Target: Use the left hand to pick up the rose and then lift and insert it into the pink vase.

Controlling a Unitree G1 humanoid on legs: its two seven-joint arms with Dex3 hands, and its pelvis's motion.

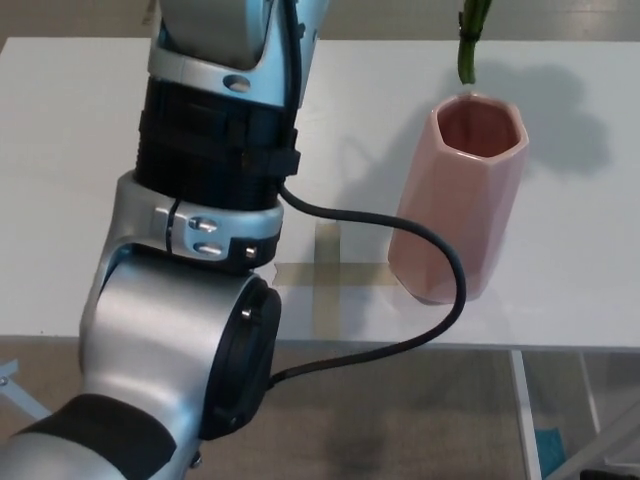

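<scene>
The rose stem (469, 45) hangs lifted just above the pink vase (460, 200), not yet inside; the left hand is out of sight, so I can't tell its grip.

Lab-like test bench — white table (60, 200), tape cross (328, 275).

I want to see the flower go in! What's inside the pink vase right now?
Nothing shows inside the pink vase, only its pink inner wall near the top; the bottom is out of sight. The green rose stem hangs just above the rim, not in yet.
</scene>
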